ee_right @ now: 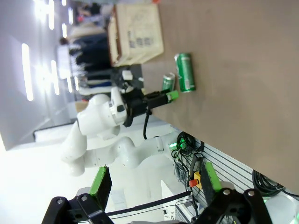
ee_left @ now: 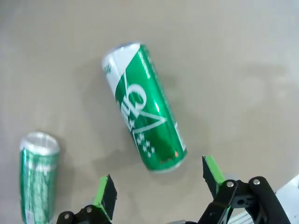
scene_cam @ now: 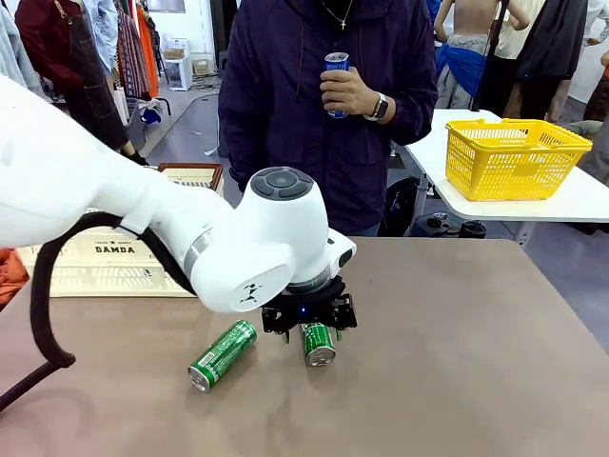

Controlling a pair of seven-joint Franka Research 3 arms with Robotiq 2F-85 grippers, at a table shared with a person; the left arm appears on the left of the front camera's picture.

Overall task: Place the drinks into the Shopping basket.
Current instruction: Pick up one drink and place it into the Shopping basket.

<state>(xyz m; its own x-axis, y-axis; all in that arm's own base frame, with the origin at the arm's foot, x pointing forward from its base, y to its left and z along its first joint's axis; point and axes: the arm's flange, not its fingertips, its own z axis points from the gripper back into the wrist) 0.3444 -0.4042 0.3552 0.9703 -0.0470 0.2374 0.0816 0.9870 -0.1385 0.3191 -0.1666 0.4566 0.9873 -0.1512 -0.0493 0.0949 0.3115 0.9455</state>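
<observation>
On the left gripper [scene_cam: 309,319] [ee_left: 158,181], jaws spread wide, clamped on nothing, hanging low over the second green can, green pads [ee_left: 104,190] to either side of its end without touching. On the right gripper [ee_right: 155,179], jaws likewise wide apart, nothing between them, held well away from the brown table [scene_cam: 457,362].

From the left across the table: first green can [scene_cam: 222,355] [ee_left: 38,177] lying on its side, slanted, silver top toward the near edge, apart from everything. Just to its right, second green can [scene_cam: 318,344] [ee_left: 142,107], also on its side, white lettering and a white band along its body, silver end facing the camera. Farther back and higher, blue can [scene_cam: 336,81] upright in the person's hand [scene_cam: 350,93], held at chest height.

At far left, Shopping basket [scene_cam: 114,257] standing on the table, cream slotted wall, dark rim, partly behind the left arm; inside hidden. At far right, yellow mesh basket [scene_cam: 514,157] on a separate white table [scene_cam: 457,190].
</observation>
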